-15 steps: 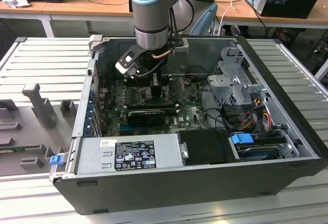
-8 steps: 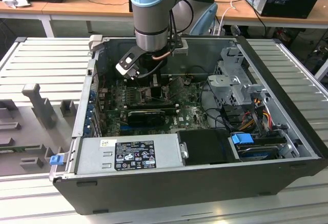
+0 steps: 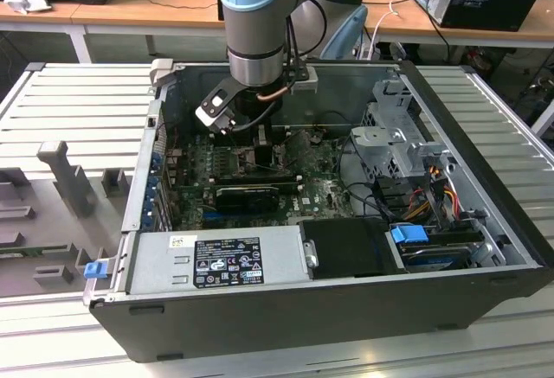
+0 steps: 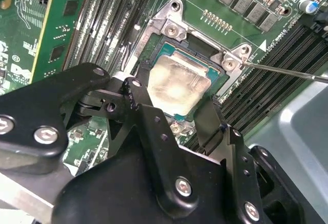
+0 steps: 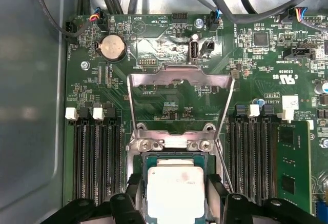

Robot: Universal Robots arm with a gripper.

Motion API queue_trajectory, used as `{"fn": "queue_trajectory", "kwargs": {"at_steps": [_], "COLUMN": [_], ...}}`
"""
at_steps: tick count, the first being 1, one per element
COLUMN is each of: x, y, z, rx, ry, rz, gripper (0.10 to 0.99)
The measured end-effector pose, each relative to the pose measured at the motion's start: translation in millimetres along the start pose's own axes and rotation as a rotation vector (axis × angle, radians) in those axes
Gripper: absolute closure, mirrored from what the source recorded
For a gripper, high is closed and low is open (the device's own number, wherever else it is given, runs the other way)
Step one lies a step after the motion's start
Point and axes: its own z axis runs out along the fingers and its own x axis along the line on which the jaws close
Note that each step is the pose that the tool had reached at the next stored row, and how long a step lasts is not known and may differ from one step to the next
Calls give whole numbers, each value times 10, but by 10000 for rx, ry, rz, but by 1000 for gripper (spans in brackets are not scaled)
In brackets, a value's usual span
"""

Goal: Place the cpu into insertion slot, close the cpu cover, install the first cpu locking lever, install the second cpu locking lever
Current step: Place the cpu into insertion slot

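edge of the cpu nearest the gripper cut off at the first wrist view's border, insertion slot pin field hidden under it, touch between gripper and cpu unclear

cpu pale tan-silver | mobo grn | pincer blk | cpu cover silver-grey

Pale-blue and silver arm with black, silver-screwed gripper

The cpu has a pale, smudged, dull metal face; the cpu cover is bare silvery sheet metal. At six o'clock in the exterior view, a box is matt grey metal.
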Motion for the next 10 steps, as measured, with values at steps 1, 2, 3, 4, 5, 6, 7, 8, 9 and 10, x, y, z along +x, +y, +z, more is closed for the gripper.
{"fn": "queue_trajectory", "kwargs": {"at_steps": [1,2,3,4,5,6,7,8,9,10], "x": [0,1,1,1,1,2,2,2,2,3], "y": [1,3,4,6,7,9,11,12,13,14], "z": [-14,-36,-53,-70,-82,-111,-130,-139,-149,-167], "rx": [0,-1,-1,-1,0,0,0,1,2,2], "ry": [0,1,0,-1,-1,-2,-2,-3,-3,-3], "rz": [2,6,11,16,21,32,37,40,43,47], "gripper": [475,475,475,490,553,616,737,800,859,918]}}
